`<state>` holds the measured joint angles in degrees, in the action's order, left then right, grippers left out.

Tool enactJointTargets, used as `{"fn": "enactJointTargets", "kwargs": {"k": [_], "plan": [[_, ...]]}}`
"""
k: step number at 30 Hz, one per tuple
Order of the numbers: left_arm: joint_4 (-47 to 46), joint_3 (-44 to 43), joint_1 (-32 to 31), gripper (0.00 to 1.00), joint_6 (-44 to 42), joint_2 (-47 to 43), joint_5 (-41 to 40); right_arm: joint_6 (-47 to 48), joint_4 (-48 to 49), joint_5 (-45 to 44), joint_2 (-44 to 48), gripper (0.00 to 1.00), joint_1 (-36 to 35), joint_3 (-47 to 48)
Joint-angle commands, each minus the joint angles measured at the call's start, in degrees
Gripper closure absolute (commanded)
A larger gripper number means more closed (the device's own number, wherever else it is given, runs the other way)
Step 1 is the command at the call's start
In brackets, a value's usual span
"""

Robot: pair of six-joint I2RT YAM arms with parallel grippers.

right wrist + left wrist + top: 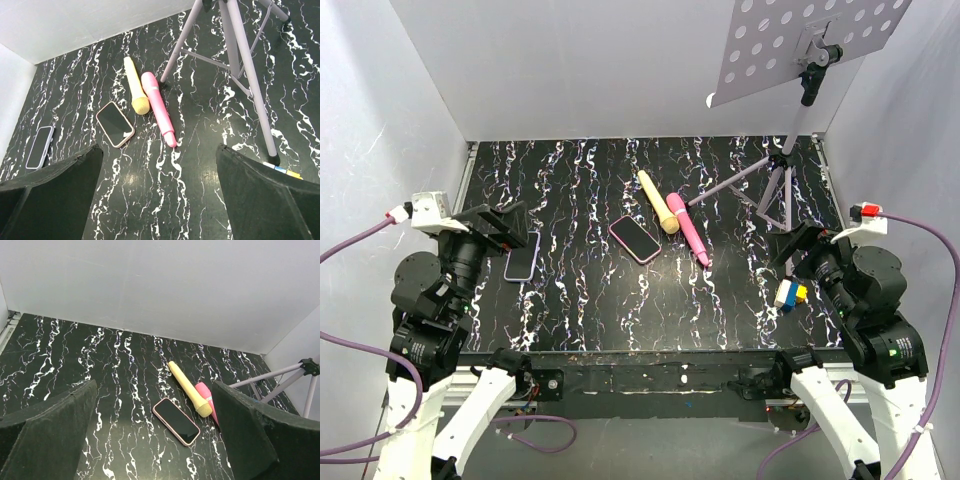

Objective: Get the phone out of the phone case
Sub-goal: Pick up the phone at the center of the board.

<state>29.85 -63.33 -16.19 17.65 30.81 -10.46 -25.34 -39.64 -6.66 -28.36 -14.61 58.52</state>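
The phone (635, 239) lies screen up near the middle of the black marbled table, inside the salmon-pink phone case (612, 230), of which only the thin rim shows. The phone also shows in the left wrist view (176, 421) and the right wrist view (115, 124), with the case rim around it (153, 409) (132, 133). My left gripper (500, 230) (154, 385) is open and empty, off to the left of the phone. My right gripper (807, 246) (159, 147) is open and empty, far to the right of it.
A bare dark phone with a lilac rim (521, 256) lies just by my left gripper. A yellow stick (658, 200) and a pink stick (688, 228) lie right of the cased phone. A tripod stand (775, 180) with a perforated plate (800, 40) stands back right. Coloured blocks (789, 293) sit near my right gripper.
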Motion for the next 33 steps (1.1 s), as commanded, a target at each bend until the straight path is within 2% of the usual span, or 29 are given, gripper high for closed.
{"fn": "enactJointTargets", "kwargs": {"k": [1, 12, 16, 21, 26, 27, 33], "plan": [[0.83, 0.66, 0.36, 0.0, 0.72, 0.83, 1.58, -1.37, 0.17, 0.33, 1.02, 0.0, 0.28, -0.25], [2.14, 2.77, 0.28, 0.0, 7.65, 7.68, 9.66, -1.55, -1.93, 2.78, -0.2, 0.0, 0.2, -1.22], [4.16, 2.69, 0.28, 0.0, 11.52, 14.7, 17.29, -1.82, -3.16, 4.46, -1.61, 0.0, 0.29, -1.22], [6.01, 3.74, 0.28, 0.0, 17.84, 23.93, 22.32, -2.08, -3.34, 8.04, -3.36, 0.0, 0.29, -1.92], [5.75, 5.85, -1.03, 0.0, 28.65, 33.77, 24.17, -4.71, -3.78, 9.56, -4.42, 0.0, 0.28, -2.97], [5.58, 5.33, -2.26, 0.05, 30.32, 36.92, 24.08, -5.5, -3.52, 9.73, -4.42, 0.0, 0.29, -3.32], [5.05, 1.82, -10.61, 0.02, 39.11, 48.54, 17.15, -5.6, -2.55, 13.24, -4.43, 0.0, 0.37, -5.26]]}}
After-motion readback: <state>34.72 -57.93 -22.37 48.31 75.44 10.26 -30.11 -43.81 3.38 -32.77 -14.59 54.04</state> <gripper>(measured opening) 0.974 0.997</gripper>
